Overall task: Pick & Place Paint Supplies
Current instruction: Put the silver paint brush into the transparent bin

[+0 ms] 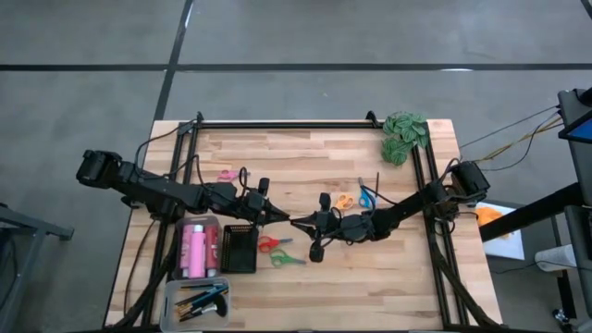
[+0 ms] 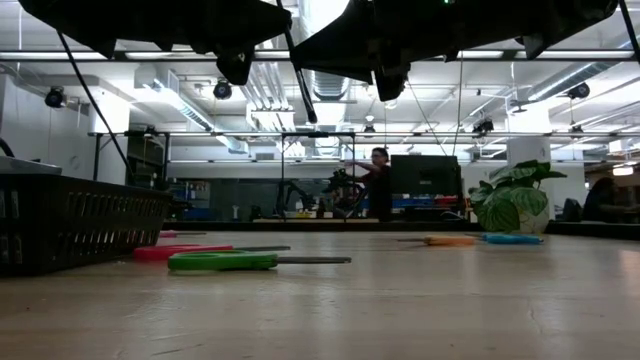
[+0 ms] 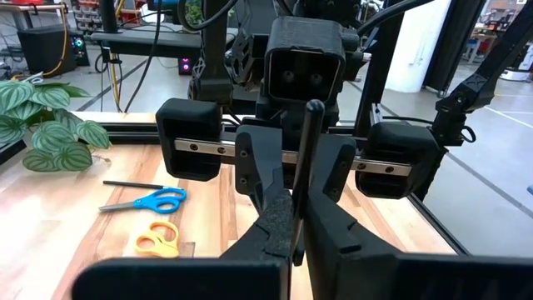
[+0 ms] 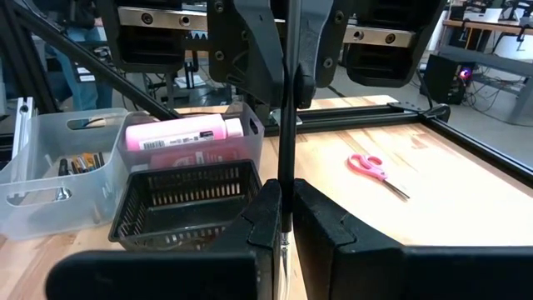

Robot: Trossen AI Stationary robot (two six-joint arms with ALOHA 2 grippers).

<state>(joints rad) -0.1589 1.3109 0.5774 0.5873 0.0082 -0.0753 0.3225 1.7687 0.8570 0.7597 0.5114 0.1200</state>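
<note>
Meeting nose to nose over the middle of the table (image 1: 370,277), the left gripper (image 1: 277,215) and the right gripper (image 1: 303,221) both clamp one thin dark brush (image 4: 288,125). In the right wrist view the brush rises straight up between that arm's pinched fingers (image 4: 266,212) and passes on into the opposite gripper's closed fingers. In the left wrist view the same brush stands in the closed fingers (image 3: 279,221), its upper end against the facing gripper. The low view shows it as a slanted dark stick hanging well above the tabletop.

Taking the high view as a clock face centred on the two fingertips:
- The red scissors (image 1: 268,244) and green scissors (image 1: 283,260) lie at about 7 o'clock, near, on the wood.
- The black mesh basket (image 1: 240,250) sits at about 8 o'clock, just beside those scissors.
- The clear bin (image 1: 196,249) with pink paint bottles (image 1: 195,252) is farther out in the same direction.
- A second clear tray (image 1: 196,302) with brushes, probably several though they blur together, lies toward 7 o'clock, well apart.
- The orange scissors (image 1: 344,201) and blue scissors (image 1: 369,195) lie at about 2 o'clock.
- The pink scissors (image 1: 225,174) lie at about 10 o'clock.
- The green leafy clump (image 1: 404,135) sits far out at about 2 o'clock, by the table's corner.
</note>
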